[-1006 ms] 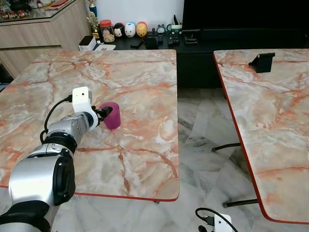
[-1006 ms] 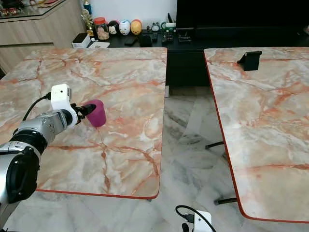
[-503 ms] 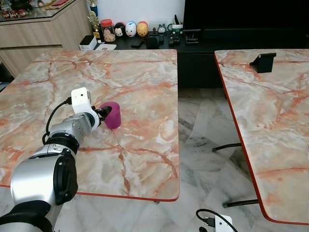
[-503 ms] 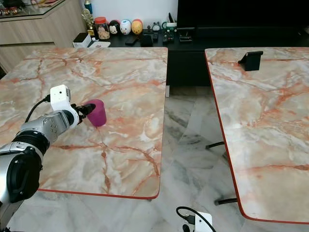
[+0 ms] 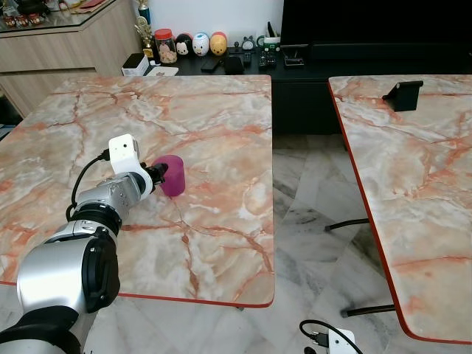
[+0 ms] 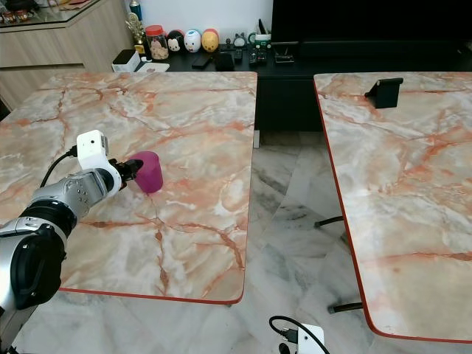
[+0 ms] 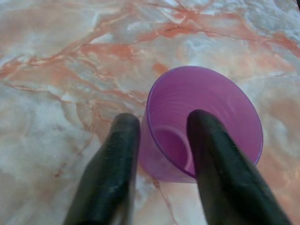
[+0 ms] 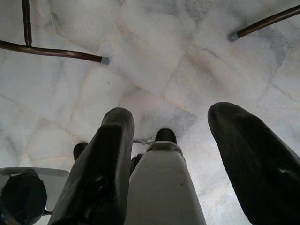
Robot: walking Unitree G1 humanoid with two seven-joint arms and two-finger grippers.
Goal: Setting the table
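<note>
My right gripper (image 8: 171, 164) hangs over the floor, fingers apart. My left gripper (image 7: 159, 154) clamps the purple cup's (image 5: 172, 175) rim — one finger inside, one outside — upright mid-table (image 5: 221, 110), well away from every edge.

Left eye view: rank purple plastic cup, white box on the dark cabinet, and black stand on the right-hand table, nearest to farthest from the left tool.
1. Purple plastic cup: at the left tool, one finger inside the rim, one outside.
2. White box: on the dark cabinet beyond the table's far edge.
3. Black stand: across the gap, on the right-hand marble table.
</note>
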